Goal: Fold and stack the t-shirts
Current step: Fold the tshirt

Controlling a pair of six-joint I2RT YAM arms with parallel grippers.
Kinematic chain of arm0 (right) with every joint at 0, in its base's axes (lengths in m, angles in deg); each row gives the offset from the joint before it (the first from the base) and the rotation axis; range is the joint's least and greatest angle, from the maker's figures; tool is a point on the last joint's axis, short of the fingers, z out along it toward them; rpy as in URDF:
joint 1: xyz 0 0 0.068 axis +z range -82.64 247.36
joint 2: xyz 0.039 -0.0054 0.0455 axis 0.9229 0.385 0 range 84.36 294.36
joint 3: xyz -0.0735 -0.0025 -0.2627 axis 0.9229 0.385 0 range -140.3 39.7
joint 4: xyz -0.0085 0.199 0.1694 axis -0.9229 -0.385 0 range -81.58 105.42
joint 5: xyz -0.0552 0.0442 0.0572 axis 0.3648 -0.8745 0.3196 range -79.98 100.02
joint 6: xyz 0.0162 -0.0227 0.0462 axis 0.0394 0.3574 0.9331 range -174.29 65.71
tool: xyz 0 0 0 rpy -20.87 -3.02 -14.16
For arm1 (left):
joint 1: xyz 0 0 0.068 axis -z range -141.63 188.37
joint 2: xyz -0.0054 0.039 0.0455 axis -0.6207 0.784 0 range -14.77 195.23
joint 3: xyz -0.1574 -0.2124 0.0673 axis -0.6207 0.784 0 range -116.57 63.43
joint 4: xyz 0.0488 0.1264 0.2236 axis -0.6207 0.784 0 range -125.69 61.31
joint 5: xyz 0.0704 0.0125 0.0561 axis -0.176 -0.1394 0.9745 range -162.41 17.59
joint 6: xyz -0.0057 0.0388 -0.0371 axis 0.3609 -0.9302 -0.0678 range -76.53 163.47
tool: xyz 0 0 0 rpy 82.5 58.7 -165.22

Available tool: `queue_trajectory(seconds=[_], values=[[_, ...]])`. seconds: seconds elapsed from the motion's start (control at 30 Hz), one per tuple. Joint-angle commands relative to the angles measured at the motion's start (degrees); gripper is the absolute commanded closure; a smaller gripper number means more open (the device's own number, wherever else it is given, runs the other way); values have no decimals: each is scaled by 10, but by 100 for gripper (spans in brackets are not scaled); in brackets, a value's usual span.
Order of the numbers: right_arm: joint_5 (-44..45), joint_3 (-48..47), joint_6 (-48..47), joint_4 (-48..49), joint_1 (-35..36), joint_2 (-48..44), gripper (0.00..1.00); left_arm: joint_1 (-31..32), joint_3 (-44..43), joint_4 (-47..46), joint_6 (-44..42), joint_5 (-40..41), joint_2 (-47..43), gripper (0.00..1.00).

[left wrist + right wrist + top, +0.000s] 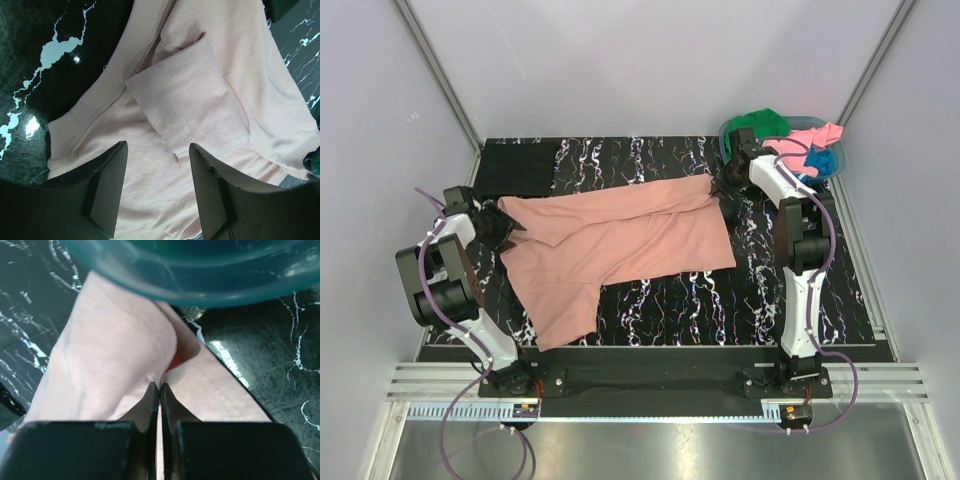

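**A:** What could go wrong from here?

**B:** Nearest, the left pincer [505, 225] hangs spread over the salmon tee [620, 240], gripping nothing. The collar [95, 100] lies ahead and to the left of its left jaw and a hemmed flap [190, 95] lies just ahead. If it closes there, I judge it could catch both layers and drag the fold crooked.

**A:** And farther off?

**B:** The right pincer [160, 386] is clamped on a thin pinch of the salmon tee [115, 355], with the basket [200, 270] just past its tips. A hard pull might slip that bite, and a lift might bump the basket.

**A:** What does one view add?

**B:** Only the left wrist shows the ribbing and stitching. Only the right wrist shows how little cloth is held. The top view alone shows the whole spread between both pincers. It also shows the black tee [517, 168] beyond the left pincer, and the green tee [760, 122], pink tee [815, 135] and blue tee [817, 160] in the basket.
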Motion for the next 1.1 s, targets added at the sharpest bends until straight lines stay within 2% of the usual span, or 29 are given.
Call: queue_trajectory(seconds=[0.0, 0.13, 0.33, 0.37, 0.47, 0.5, 0.57, 0.6, 0.67, 0.7, 0.83, 0.87, 1.0, 1.07], values=[[25, 21, -17, 23, 10, -51, 99, 1, -6, -18, -5, -3, -3, 43], [12, 88, -14, 38, 3, -51, 98, 1, -2, -17, -7, -2, -3, 43], [19, 121, -23, 46, 2, -44, 87, 1, -11, -5, -10, 0, -8, 43], [24, 123, -32, 44, 2, -47, 74, 2, -14, 0, -12, 1, -10, 44], [31, 115, -76, 32, 1, -62, 60, 3, -16, 14, -12, 4, -19, 44], [44, 99, -91, 24, 2, -65, 51, 4, -16, 28, -14, 10, -28, 46], [47, 84, -145, -14, 4, -80, 45, 13, -17, 53, -16, 34, -40, 46], [59, 78, -163, -28, 8, -97, 36, 18, -12, 75, -16, 40, -48, 46], [63, 90, -211, -50, 12, -122, 33, 41, -3, 107, -14, 65, -77, 45], [61, 108, -220, -59, 13, -144, 25, 62, 7, 118, -11, 76, -87, 44], [39, 178, -228, -81, 15, -202, 24, 115, 41, 179, 25, 139, -149, 40], [10, 220, -226, -73, 15, -217, 25, 124, 52, 199, 48, 157, -179, 40], [-41, 314, -219, -25, 15, -290, 35, 150, 115, 239, 107, 191, -263, 42], [-61, 351, -222, -15, 15, -303, 41, 150, 148, 266, 127, 198, -303, 47]])
